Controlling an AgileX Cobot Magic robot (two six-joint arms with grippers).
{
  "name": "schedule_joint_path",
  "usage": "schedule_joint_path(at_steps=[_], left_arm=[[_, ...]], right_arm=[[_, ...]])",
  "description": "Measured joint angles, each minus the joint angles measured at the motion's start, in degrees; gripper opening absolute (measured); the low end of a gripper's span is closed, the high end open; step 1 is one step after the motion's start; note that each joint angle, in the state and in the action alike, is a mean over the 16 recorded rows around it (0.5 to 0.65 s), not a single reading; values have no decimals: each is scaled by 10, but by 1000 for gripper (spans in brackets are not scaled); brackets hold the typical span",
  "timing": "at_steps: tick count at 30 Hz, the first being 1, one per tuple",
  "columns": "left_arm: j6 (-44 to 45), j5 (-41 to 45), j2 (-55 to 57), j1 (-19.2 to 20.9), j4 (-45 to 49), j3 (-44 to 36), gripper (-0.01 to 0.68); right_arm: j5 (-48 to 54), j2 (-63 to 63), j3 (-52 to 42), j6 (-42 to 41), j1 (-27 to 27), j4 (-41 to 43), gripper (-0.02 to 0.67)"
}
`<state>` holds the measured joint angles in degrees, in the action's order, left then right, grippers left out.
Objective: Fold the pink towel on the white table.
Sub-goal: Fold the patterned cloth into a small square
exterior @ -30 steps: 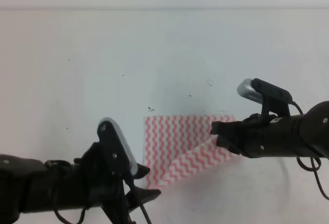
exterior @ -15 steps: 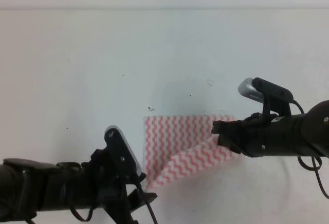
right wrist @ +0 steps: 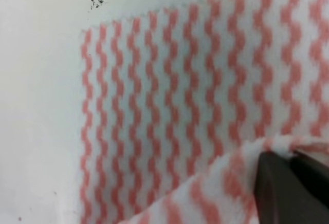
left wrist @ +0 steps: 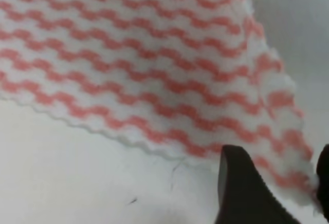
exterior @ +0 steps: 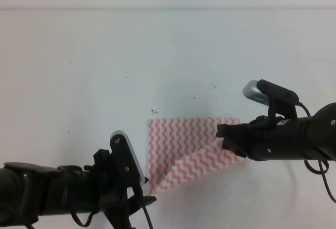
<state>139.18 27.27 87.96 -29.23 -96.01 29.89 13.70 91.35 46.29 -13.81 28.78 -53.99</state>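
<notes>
Down at the near edge, the left gripper (exterior: pixel 143 200) sits low over the white table (exterior: pixel 79 82), right at the near left corner of the pink towel (exterior: pixel 181 147); its wrist view shows two dark fingers (left wrist: pixel 241 193) standing apart with that frayed corner of cloth between them (whether they actually press the fabric, I cannot tell). A little farther in, the right gripper (exterior: pixel 224 137) is at the towel's right side, and its own camera shows the dark fingertips (right wrist: pixel 280 185) closed together on a raised edge of the cloth, pinching it. From that pinch a flap of the towel lies turned over diagonally toward the left gripper, stripes running slantwise across the flat layer beneath. Beyond the flap, the far part of the towel lies flat on the table, with tiny dark specks (exterior: pixel 154 112) just past its far left corner.
</notes>
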Motion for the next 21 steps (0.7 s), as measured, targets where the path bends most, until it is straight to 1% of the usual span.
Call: schedule_joint_path(at_steps=[6,21], left_arm=[[4,-5,2,0,-2,0,283],[3,0,48,0,-18,15,272]], right_arm=[[0,1,0,0,0,1,-17],[3,-1,0,0,0,11,-17]])
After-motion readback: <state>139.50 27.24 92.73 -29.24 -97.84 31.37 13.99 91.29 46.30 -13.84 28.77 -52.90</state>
